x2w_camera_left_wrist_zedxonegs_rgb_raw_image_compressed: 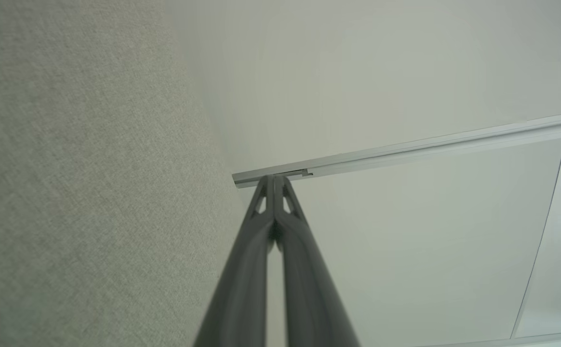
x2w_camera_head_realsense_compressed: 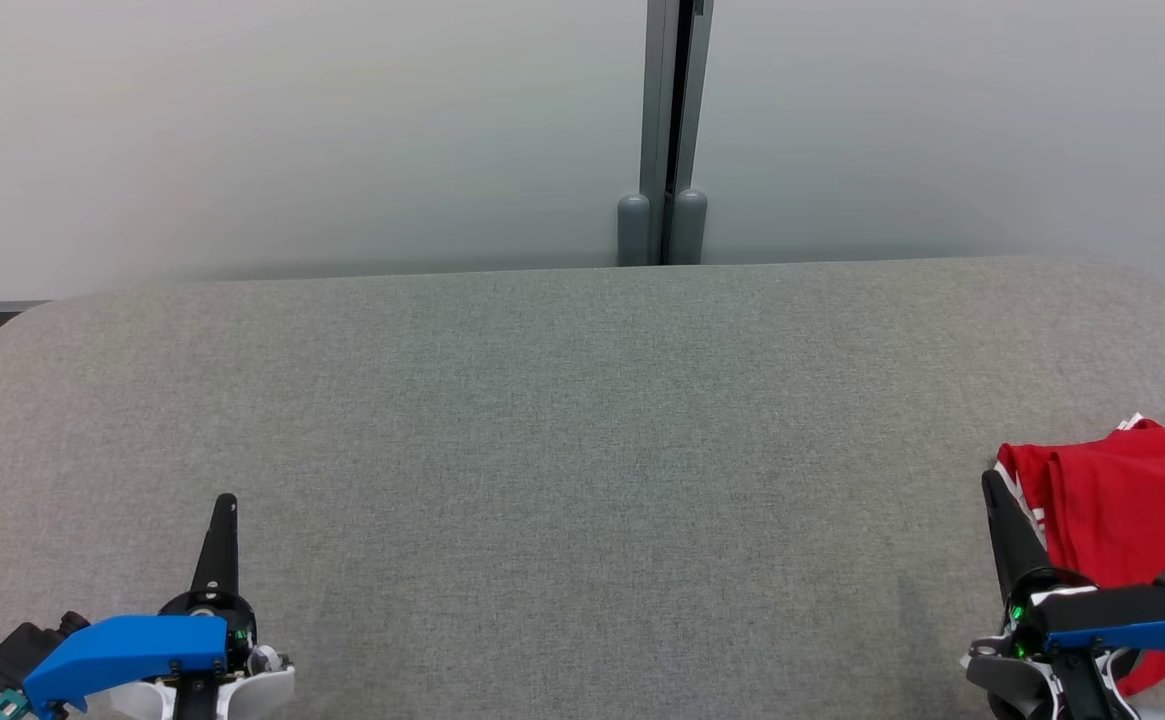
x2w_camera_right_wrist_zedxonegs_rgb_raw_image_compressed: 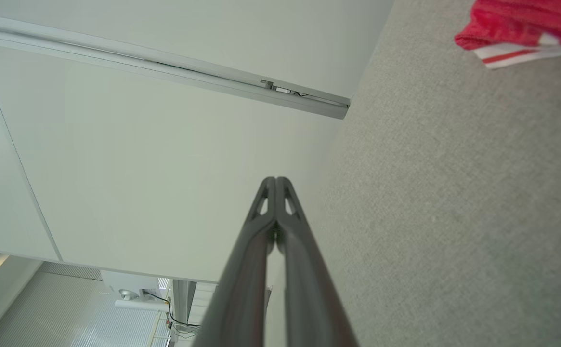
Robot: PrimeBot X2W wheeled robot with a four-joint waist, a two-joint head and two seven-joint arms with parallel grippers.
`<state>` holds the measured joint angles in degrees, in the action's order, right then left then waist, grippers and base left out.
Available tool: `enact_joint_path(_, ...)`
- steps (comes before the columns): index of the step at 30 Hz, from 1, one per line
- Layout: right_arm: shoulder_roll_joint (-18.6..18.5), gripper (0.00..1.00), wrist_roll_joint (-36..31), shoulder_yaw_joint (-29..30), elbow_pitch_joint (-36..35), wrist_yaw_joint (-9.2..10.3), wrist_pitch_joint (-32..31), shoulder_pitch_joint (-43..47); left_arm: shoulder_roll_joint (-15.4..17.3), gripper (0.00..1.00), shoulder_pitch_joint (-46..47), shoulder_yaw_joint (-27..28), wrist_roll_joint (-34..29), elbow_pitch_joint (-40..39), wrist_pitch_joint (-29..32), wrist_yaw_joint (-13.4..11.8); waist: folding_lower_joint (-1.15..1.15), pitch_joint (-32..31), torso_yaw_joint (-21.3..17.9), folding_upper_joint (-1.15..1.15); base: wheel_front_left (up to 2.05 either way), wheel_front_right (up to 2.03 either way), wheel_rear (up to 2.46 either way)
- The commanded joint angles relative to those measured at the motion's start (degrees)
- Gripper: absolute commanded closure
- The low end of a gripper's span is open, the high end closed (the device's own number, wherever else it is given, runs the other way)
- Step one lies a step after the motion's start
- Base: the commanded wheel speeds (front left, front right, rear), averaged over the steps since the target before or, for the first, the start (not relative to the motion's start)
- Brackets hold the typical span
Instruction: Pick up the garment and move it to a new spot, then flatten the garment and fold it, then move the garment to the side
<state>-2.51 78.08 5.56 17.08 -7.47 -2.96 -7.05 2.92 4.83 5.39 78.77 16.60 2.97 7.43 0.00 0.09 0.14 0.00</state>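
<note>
The folded red cloth garment (x2w_camera_head_realsense_compressed: 1132, 495) has white trim with a red stripe. The flat fabric-topped counter (x2w_camera_head_realsense_compressed: 542, 430) is mottled grey. The slim left pincer (x2w_camera_head_realsense_compressed: 226, 503) and right pincer (x2w_camera_head_realsense_compressed: 991, 483) are dark grey.

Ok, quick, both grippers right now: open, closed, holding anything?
Left gripper: jaws closed, holding nothing.
Right gripper: jaws closed, holding nothing; the red garment lies beside it, not gripped.
</note>
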Motion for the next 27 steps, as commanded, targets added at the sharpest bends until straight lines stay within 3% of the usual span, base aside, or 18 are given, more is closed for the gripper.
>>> enact_joint_path(1,-0.47,1.00,1.56,0.16,-0.91,-0.03,-0.42,0.38,-0.03,1.00,1.01,0.52,1.27,-0.67,0.51,0.08,0.00,0.00,-0.01,0.00,0.00,0.00,0.00)
enact_joint_path(27,-0.54,1.00,12.64,0.95,-2.93,-0.04,-3.27,1.15,-0.07,1.00,1.59,1.10,11.93,-2.50,3.29,0.10,0.00,0.07,-0.11,0.00,0.00,0.00,0.00)
